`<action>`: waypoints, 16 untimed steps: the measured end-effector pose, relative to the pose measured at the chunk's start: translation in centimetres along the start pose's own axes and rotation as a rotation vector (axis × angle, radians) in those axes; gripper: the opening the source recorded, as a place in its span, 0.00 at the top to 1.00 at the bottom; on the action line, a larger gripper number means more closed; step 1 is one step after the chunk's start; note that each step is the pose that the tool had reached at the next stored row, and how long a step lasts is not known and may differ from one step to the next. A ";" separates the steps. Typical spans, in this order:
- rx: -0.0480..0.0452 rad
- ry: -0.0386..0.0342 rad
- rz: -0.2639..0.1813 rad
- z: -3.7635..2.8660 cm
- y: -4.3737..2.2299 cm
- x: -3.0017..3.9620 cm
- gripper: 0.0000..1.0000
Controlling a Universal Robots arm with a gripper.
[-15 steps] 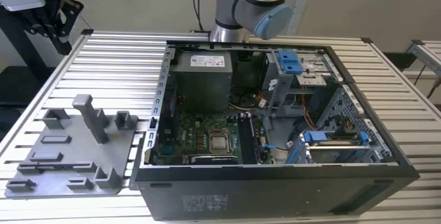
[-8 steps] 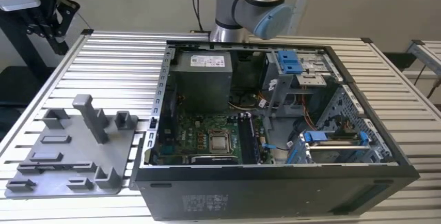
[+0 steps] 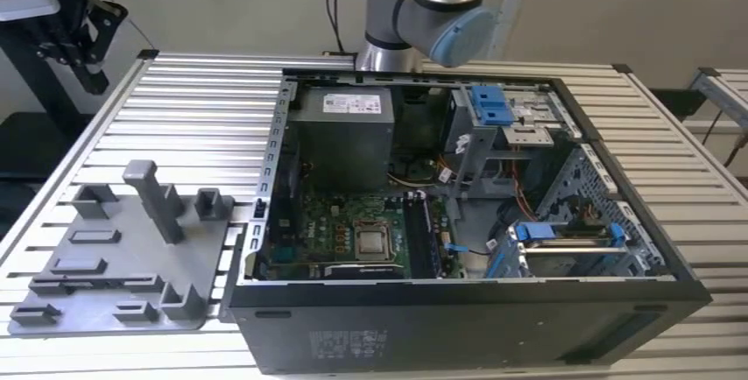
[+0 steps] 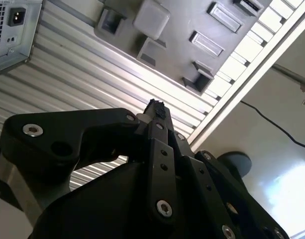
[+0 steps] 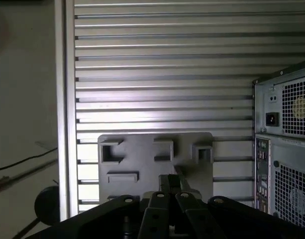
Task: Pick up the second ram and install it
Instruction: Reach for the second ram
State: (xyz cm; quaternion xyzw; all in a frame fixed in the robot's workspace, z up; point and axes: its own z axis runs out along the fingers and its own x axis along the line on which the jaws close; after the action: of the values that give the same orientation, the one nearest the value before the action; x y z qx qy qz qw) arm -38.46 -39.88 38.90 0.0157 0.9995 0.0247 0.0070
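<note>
My gripper [image 3: 84,72] hangs high above the back edge of the grey fixture plate at the exterior view's left, well away from the open computer case [image 3: 468,301]. In both wrist views its black fingers [image 4: 157,124] press together, and the gripper [image 5: 171,180] stands shut with nothing visible between them. It is above the grey fixture plate [image 5: 142,159], which carries several posts and pockets. The second ram is hidden. Dark long memory slots [image 3: 419,235] lie beside the processor socket [image 3: 374,242] on the green motherboard.
The grey fixture plate [image 3: 117,266] lies at the exterior view's left of the case, with a tall post [image 3: 156,200]. Inside the case sit a power supply [image 3: 342,130] and blue-clipped drive cages [image 3: 497,109]. The arm's base [image 3: 426,21] stands behind the case.
</note>
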 end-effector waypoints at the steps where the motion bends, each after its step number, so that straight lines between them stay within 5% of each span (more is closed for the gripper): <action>1: 0.0000 0.0001 -0.002 0.05 -0.01 0.28 0.89; 12: -0.0007 0.0026 -0.051 0.38 -0.09 2.41 0.89; 16: -0.0007 0.0027 -0.053 0.37 -0.10 2.52 0.89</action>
State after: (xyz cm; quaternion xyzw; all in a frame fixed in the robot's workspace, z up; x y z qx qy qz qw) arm -40.97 -39.88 38.49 -0.0106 0.9996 0.0249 0.0063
